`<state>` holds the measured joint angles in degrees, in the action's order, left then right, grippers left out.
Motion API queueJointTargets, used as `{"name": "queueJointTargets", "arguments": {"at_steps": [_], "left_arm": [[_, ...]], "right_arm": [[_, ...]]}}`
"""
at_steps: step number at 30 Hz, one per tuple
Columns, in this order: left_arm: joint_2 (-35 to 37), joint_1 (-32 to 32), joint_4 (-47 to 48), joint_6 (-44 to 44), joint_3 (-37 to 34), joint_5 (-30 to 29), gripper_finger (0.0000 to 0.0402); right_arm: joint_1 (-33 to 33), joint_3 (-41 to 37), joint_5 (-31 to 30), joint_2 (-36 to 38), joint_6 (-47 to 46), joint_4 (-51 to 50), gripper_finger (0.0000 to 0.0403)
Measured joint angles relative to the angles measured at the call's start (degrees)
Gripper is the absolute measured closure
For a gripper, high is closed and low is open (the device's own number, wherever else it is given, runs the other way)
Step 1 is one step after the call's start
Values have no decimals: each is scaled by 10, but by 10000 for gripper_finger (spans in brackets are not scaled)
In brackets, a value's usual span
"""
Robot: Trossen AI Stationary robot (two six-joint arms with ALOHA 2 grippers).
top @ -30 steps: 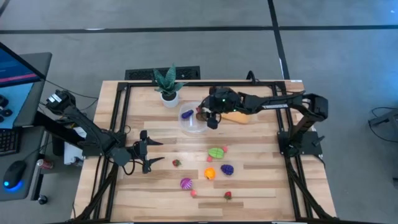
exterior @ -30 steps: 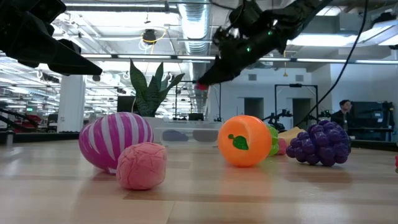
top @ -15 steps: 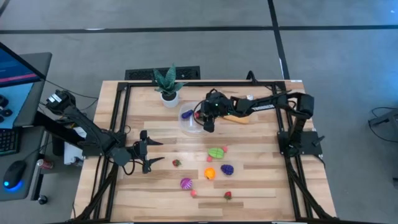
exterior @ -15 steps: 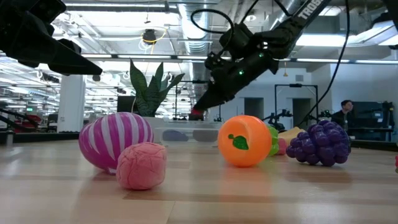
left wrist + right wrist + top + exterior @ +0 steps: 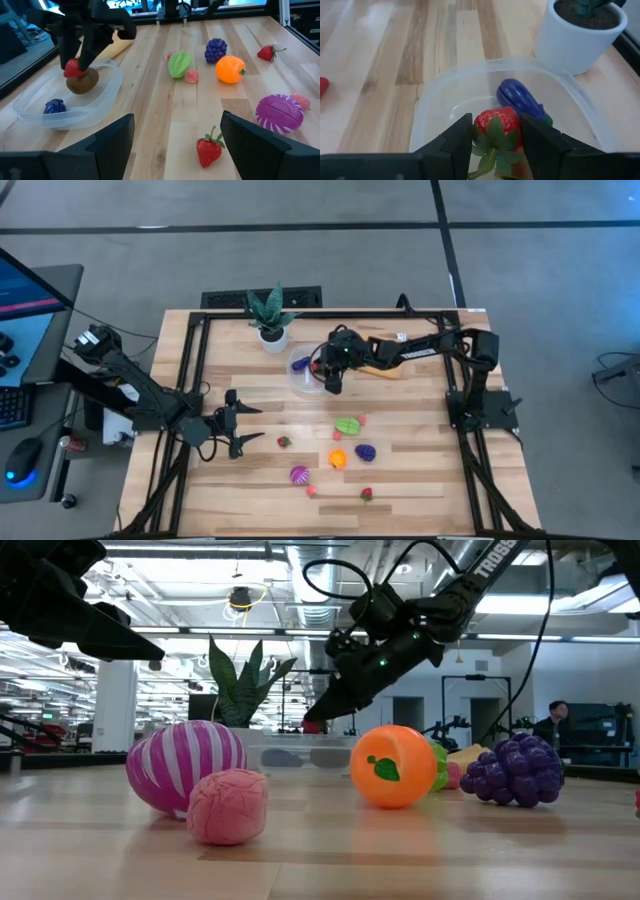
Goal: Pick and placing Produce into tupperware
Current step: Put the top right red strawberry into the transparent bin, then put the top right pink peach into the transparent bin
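Observation:
The tupperware (image 5: 305, 378), a clear round tub, stands at the table's far middle; a purple eggplant (image 5: 519, 99) and a brown piece (image 5: 82, 82) lie in it. My right gripper (image 5: 326, 372) is over the tub, shut on a red strawberry (image 5: 496, 125). More produce lies on the near half of the table: a green piece (image 5: 347, 425), an orange (image 5: 337, 459), purple grapes (image 5: 365, 451), a striped purple piece (image 5: 299, 475) and two strawberries (image 5: 284, 442) (image 5: 366, 494). My left gripper (image 5: 243, 426) waits open at the left. My right gripper pinches the strawberry's two sides (image 5: 479, 124) between its two fingers, leafy end toward the wrist. The fingers (image 5: 89, 50) slant down from the table's right side. The strawberry hangs within the tub's rim, just over the brown piece; whether they touch I cannot tell.
A white pot (image 5: 577, 35) with a green plant (image 5: 268, 310) stands just beyond the tub. A thick, rounded yellow-orange object (image 5: 385, 368) lies under my right arm. A pink piece (image 5: 228, 805) lies near the front edge. Black frame rails run along the table's sides.
My right gripper has come down toward the tub and a little toward the table's left edge, still shut on the strawberry, which now hangs low over the tub's contents.

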<state>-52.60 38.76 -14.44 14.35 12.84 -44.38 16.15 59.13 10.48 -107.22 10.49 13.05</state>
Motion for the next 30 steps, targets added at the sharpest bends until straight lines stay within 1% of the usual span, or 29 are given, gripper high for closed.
{"name": "queueJointTargets", "arguments": {"at_steps": [10,15,24,27,30], "left_arm": [[0,0,0,0,0,0,115],[0,0,0,0,0,0,115],[0,0,0,0,0,0,115],[0,0,0,0,0,0,115],[0,0,0,1,0,0,115]], "right_arm": [[-7,0,2,0,0,-1,221],[-8,0,30,0,-2,-1,207],[-8,0,30,0,-6,-2,175],[-13,0,30,1,-10,-4,172],[-24,0,33,20,-10,-34,173]]}}
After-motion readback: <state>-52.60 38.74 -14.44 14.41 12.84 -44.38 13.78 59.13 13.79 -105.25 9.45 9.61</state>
